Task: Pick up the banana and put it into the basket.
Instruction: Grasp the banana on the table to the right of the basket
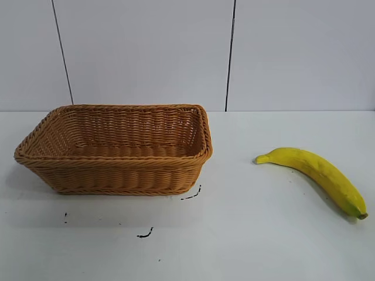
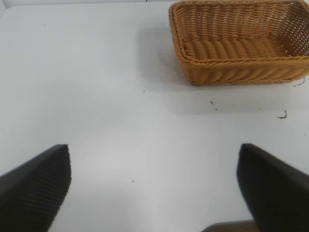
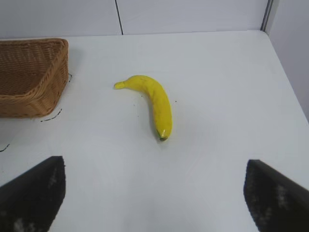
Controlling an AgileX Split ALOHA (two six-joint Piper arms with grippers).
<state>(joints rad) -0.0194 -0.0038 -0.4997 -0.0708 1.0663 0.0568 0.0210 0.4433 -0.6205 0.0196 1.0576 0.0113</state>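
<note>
Banana (image 1: 316,172) seen lying flat on table (image 1: 246,246), well apart from basket (image 1: 117,149), off basket's right side, nothing held yet. Right tool (image 3: 154,193) spread wide, empty, poised short of banana; left tool (image 2: 154,188) equally wide, near basket. Risk judged — curved, smooth fruit rolled or squeezed out by off-centre pinch; basket's flared rim clipped on delivery.

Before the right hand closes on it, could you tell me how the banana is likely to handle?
The banana lies flat on its curve, so it probably won't roll. Its smooth, rounded skin may slip in the open right hand. It looks stiff, so it should lift without drooping.
</note>
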